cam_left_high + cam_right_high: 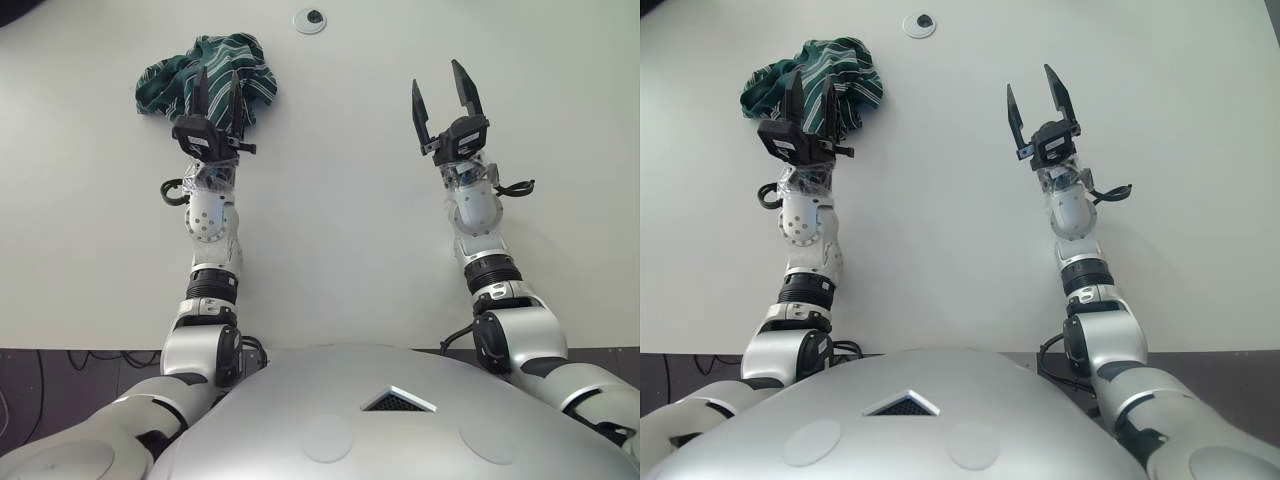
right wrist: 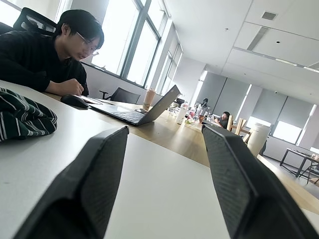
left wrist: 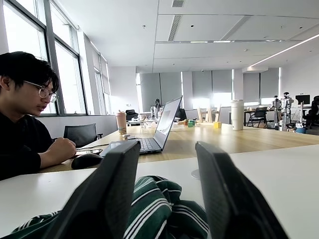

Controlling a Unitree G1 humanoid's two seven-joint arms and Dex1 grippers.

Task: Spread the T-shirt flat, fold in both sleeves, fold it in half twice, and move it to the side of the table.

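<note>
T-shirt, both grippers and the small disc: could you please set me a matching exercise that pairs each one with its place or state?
Things:
1. T-shirt
2. left gripper
3. right gripper
4. round disc

Places or states:
a. open above the bare table, apart from the cloth
b. crumpled in a heap, green with white stripes
c. white with a dark centre, farther off than the cloth
d. open, fingers over the near side of the cloth

Pairs: 1-b, 2-d, 3-a, 4-c
</note>
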